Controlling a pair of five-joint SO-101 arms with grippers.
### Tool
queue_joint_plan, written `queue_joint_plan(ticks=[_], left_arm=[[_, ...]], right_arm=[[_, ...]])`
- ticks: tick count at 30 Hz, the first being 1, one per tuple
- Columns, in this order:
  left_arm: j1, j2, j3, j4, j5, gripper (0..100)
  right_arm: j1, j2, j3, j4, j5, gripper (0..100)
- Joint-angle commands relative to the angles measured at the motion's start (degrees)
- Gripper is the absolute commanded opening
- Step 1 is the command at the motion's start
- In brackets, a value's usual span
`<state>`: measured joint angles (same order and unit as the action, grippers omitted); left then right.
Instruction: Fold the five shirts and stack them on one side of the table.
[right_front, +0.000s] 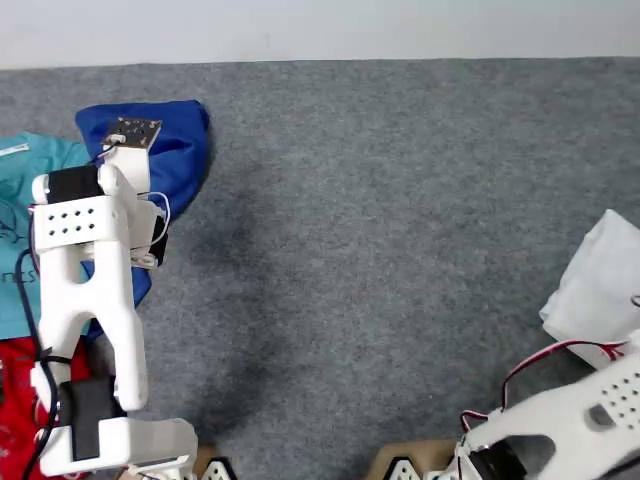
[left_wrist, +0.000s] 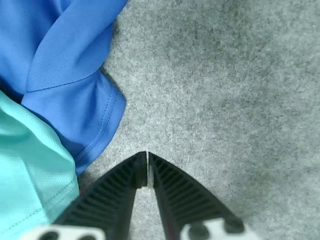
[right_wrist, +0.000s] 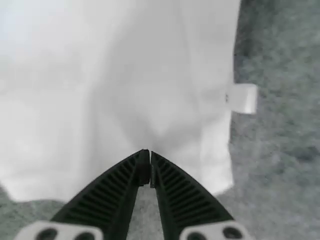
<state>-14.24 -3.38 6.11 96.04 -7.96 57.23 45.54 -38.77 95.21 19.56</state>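
From above, the table (right_front: 400, 250) is covered with a gray, fuzzy mat. Four shirts show, in two groups well apart. A blue shirt (right_front: 180, 140) lies bunched up near the far left corner. A teal shirt (right_front: 40, 160) lies flat just beside it at the left edge. A red shirt (right_front: 15, 400) sits at the near left edge. A white shirt (right_front: 600, 280) lies at the right edge. The left arm (right_front: 95, 300) is white and blocky. It stands over the blue shirt and hides part of it. The right arm (right_front: 580, 410) is low at the near right corner, next to the white shirt, with red wires (right_front: 540, 360) looping from it.

In the left wrist view, the left claw (left_wrist: 148, 167) is closed. Its two black, ridged tips touch, with nothing between them. It hangs over bare gray mat, just beside the blue shirt. The blue cloth is smooth and shiny, with a stitched hem. The teal cloth has tiny holes like a net and lies on top of the blue one.

In the right wrist view, the right claw (right_wrist: 145, 167) is closed too, tips together. It sits at the edge of the white shirt. Whether it pinches any cloth cannot be told. The white cloth is soft and plain. A small white tag (right_wrist: 243, 98) sticks out from its side over the gray mat.
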Motion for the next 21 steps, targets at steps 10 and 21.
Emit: queue_joint_plan(ticks=[10,21], left_arm=[[0.5,-2.1,-1.8,-1.0,-0.7,1],[0.5,-2.1,-1.8,-1.0,-0.7,1]], right_arm=[[6.5,-4.1,-4.0,3.8,0.7,1.1],[-2.3,-16.6,-4.0,4.2,0.3,1.1]])
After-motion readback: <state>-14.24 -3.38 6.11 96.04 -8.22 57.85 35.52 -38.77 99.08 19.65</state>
